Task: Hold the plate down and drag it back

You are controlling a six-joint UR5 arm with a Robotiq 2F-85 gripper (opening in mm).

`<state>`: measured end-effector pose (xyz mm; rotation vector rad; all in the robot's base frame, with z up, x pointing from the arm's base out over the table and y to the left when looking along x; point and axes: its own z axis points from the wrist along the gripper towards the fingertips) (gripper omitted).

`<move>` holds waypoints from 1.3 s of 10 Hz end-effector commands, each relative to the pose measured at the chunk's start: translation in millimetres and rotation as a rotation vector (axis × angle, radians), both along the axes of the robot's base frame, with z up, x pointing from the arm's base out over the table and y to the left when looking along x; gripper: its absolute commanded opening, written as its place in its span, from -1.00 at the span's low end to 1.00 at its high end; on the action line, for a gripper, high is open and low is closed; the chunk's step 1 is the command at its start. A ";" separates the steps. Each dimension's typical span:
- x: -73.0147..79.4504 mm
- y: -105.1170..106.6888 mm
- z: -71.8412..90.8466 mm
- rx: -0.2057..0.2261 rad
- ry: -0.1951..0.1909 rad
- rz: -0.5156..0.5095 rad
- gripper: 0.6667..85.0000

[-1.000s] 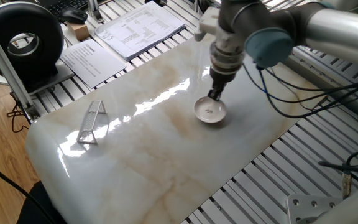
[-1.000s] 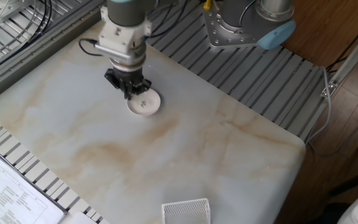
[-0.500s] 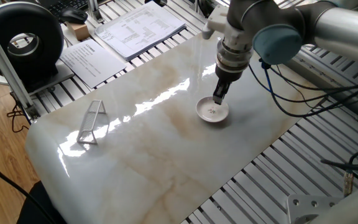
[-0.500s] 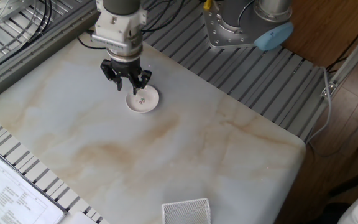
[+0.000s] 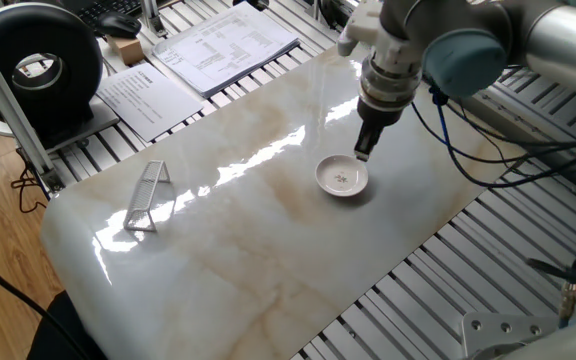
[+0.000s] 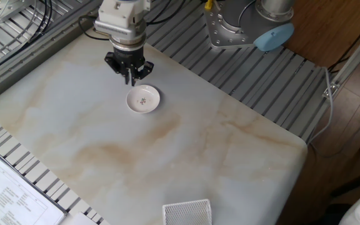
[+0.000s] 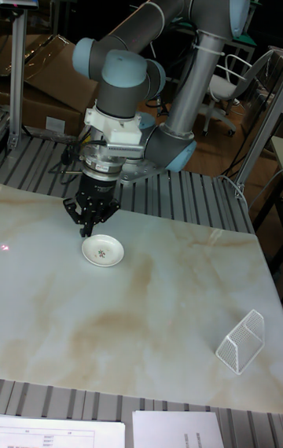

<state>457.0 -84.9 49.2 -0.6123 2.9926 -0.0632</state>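
The plate [image 5: 342,178] is a small white dish with a faint mark at its centre, lying flat on the marble tabletop [image 5: 228,240]. The other fixed view shows the plate [image 6: 143,99] free of the arm, and so does the tall view, where the plate [image 7: 103,251] sits near the left. My gripper [image 5: 363,155] hangs just above the table beside the plate's rim, on the side toward the arm's base, apart from the dish. The gripper [image 6: 132,80] has its fingers drawn together on nothing. In the tall view the gripper [image 7: 89,232] points straight down.
A small silver wire rack [image 5: 148,196] stands near the opposite end of the table, also seen as the rack [image 7: 240,342]. Papers [image 5: 223,45] and a black round device [image 5: 43,65] lie beyond the table edge. The arm's base [image 6: 249,25] stands behind the table.
The gripper has lifted off the plate and moved back toward the arm's base. The plate shifted slightly the same way, then stayed put, uncovered.
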 end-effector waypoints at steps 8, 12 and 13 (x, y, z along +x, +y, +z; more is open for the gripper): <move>-54.5 -69.4 -6.6 0.009 -0.012 -0.057 -0.99; -66.9 -106.7 12.0 -0.053 0.017 -0.078 -0.99; -71.1 -108.9 17.0 -0.056 0.016 -0.071 -0.99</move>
